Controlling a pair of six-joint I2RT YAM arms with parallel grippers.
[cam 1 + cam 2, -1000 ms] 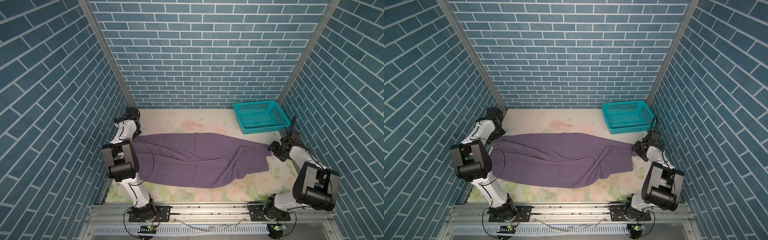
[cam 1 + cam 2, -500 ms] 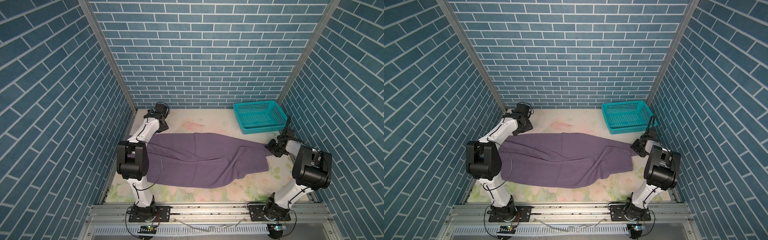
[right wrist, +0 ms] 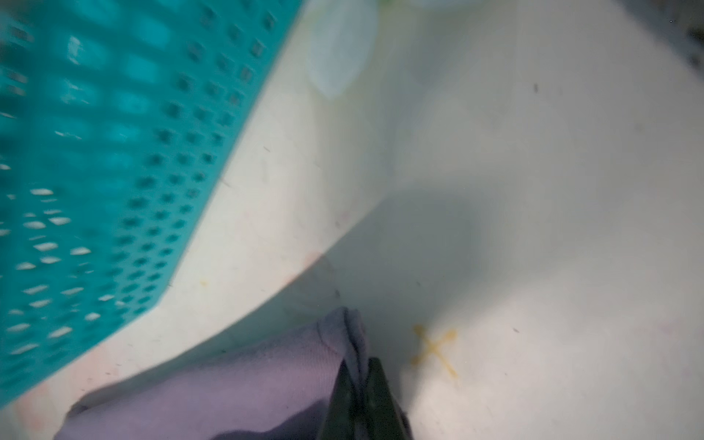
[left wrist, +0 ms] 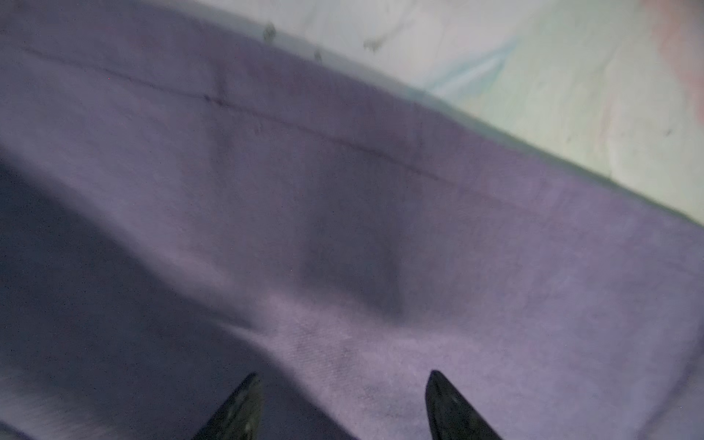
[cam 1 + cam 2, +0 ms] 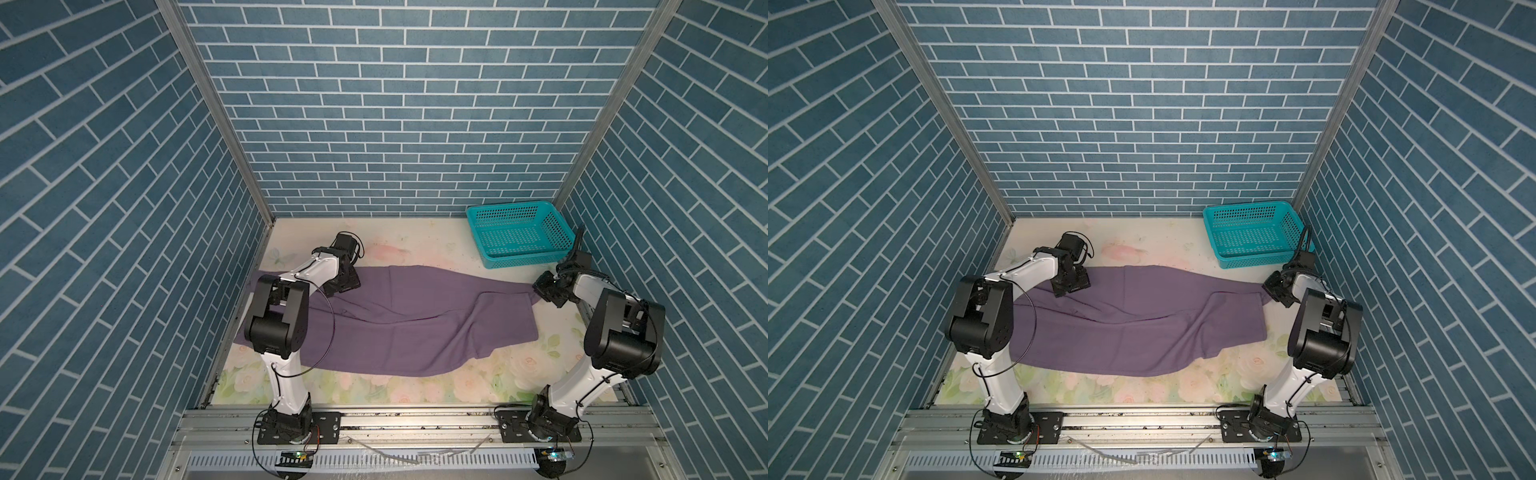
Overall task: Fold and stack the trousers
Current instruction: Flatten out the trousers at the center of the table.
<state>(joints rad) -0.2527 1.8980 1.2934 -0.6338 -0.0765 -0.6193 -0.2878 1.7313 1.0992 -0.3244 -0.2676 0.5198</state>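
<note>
in both top views the purple trousers lie spread lengthwise on the floral mat, legs overlapped and lightly creased. the left gripper has moved inward over the far corner of the wider end. the right gripper has closed on the narrow leg end, just beside the teal basket.

left wrist: the jaws stand apart over cloth near a stitched seam, holding nothing.

right wrist: the jaws are together, pinching a bunched hem. i judge the fold can start once the left closes.

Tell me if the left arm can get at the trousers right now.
Probably yes. The left gripper hangs open right over the trousers, near their far edge, with nothing in between.
</note>
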